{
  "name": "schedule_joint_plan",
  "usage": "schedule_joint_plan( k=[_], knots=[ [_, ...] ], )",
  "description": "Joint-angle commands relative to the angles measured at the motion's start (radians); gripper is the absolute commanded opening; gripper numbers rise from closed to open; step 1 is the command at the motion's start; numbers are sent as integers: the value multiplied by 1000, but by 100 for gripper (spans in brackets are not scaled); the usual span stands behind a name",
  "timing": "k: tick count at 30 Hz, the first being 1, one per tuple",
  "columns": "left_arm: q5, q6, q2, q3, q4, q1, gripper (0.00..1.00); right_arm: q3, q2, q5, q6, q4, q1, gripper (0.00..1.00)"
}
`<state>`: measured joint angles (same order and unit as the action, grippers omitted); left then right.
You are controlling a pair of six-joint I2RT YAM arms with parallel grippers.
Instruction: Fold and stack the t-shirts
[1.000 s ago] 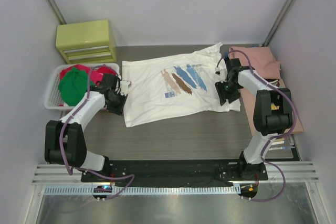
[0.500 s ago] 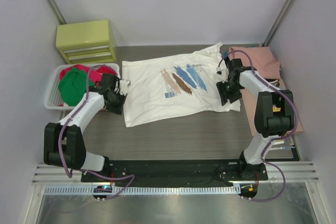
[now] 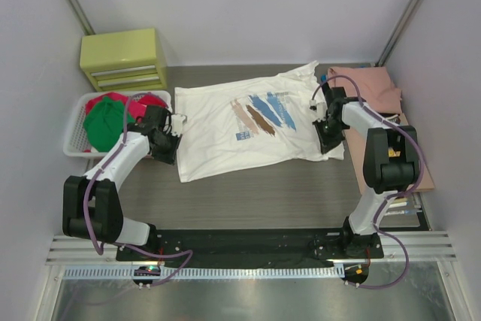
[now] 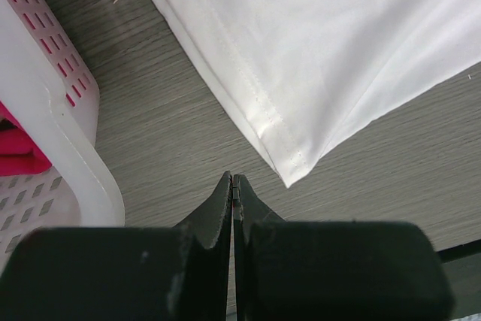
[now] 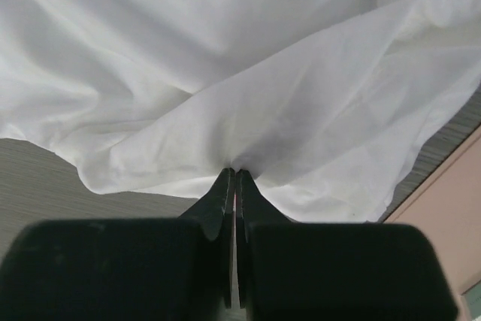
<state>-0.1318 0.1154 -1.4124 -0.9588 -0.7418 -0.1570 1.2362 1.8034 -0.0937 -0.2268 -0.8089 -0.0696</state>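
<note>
With right gripper (image 5: pixel 234 172) clenched on the right edge of the white brush-stroke-printed cloth t-shirt (image 3: pixel 218 140) and left gripper (image 4: pixel 232 178) pinched closed on nothing, lift slowly, fold toward the back.

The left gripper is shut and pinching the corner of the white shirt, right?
Not quite. The left gripper is shut, but it pinches nothing: in the left wrist view the corner of the white shirt lies on the table just past its tips, not between them.
</note>
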Motion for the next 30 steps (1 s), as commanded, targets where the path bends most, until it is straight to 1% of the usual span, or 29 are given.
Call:
schedule_joint_plan(
  k=[1,5,10,14,21,23,28,30],
  knots=[
    [7,20,13,-5,7,-3,0,49,20,-57,14,-1,2,1],
    [11,23,9,-5,9,-4,0,55,-16,-64,6,-4,5,1],
    [-2,15,9,-3,19,-4,0,65,-119,-58,7,-10,13,1],
    [-15,10,-8,-5,30,-4,0,133,-122,-49,20,-13,14,1],
    [-14,12,3,-1,30,-4,0,305,2,-44,43,-29,14,1],
    [-11,13,4,0,28,-4,0,342,57,-47,49,-24,14,1],
    [-12,13,-10,-4,25,-6,0,499,194,-75,83,-26,7,1],
    [-12,15,-13,-5,25,-4,0,561,260,-57,84,-30,4,1]
  ],
)
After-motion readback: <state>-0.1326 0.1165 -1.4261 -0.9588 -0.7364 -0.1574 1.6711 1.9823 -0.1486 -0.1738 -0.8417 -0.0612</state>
